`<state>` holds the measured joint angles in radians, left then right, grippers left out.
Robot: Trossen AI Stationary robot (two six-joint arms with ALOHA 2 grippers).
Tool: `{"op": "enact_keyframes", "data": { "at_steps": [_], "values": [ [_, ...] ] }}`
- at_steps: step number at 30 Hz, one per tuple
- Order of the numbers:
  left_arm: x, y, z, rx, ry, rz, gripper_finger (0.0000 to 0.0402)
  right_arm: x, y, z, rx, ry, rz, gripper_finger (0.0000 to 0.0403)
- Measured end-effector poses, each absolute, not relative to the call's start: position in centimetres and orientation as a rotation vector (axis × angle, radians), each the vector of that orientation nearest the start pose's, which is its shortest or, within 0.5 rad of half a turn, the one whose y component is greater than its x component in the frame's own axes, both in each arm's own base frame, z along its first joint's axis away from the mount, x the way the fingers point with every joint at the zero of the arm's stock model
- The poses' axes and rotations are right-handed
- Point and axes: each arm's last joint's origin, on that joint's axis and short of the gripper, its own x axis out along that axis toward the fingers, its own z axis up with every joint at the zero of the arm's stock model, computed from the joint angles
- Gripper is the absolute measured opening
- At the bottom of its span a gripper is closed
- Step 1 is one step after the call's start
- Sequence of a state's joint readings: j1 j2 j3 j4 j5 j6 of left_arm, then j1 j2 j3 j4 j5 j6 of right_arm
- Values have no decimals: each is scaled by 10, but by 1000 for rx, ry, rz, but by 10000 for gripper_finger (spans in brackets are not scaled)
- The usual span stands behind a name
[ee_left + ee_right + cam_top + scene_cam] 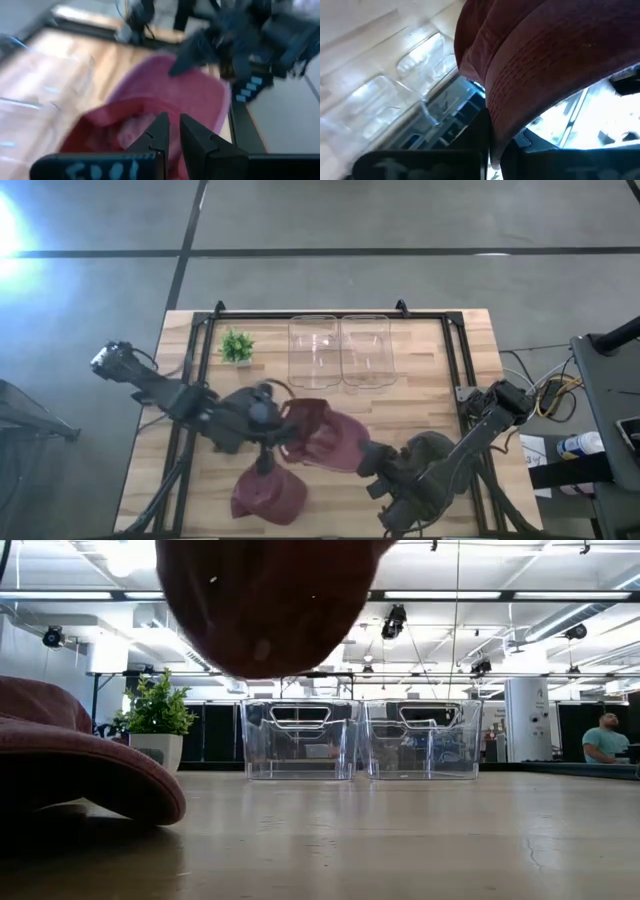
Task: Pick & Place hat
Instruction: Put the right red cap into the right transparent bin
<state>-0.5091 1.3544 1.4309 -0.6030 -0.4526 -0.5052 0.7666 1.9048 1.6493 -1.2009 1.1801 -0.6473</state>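
Step in hand: carry. My right gripper (492, 150) is clamped on the lifted maroon hat (322, 432), held just in front of the clear bins (340, 350); my left gripper (174, 131) is pinched on its other edge. Next, I judge: lower into a bin. Second hat (267, 495) lies nearer me. Wooden table (460, 350); potted plant (236, 346) beside the bins; person (604, 738) far behind.

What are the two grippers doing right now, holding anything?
Left gripper: closed on the edge of the dark red fabric hat.
Right gripper: closed on the same hat's other side, holding it off the table.
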Motion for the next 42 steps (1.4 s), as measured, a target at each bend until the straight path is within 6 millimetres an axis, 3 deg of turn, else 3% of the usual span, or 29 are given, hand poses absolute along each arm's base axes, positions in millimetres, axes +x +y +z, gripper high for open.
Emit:
{"op": "enact_keyframes", "data": {
  "at_steps": [11, 17, 19, 25, 31, 37, 42],
  "values": [
    [316, -160, 320, -223, 757, -90, 39, 307, 256, 303, -1829, 773, -51, 13],
    [325, -165, 306, -187, 784, -90, 39, 307, 256, 302, -1810, 766, -78, 13],
    [320, -163, 316, -193, 763, -90, 39, 304, 257, 297, -1795, 769, -98, 13],
    [282, -152, 375, -217, 585, -64, 39, 294, 256, 282, -1771, 797, -102, 13],
    [235, -131, 397, -218, 575, 132, 39, 292, 254, 277, -1777, 814, -100, 13],
    [199, -116, 375, -295, 837, 307, 39, 292, 254, 277, -1776, 811, -124, 13],
    [197, -117, 351, -343, 934, 363, 39, 292, 254, 277, -1766, 809, -127, 13]
  ]
}}
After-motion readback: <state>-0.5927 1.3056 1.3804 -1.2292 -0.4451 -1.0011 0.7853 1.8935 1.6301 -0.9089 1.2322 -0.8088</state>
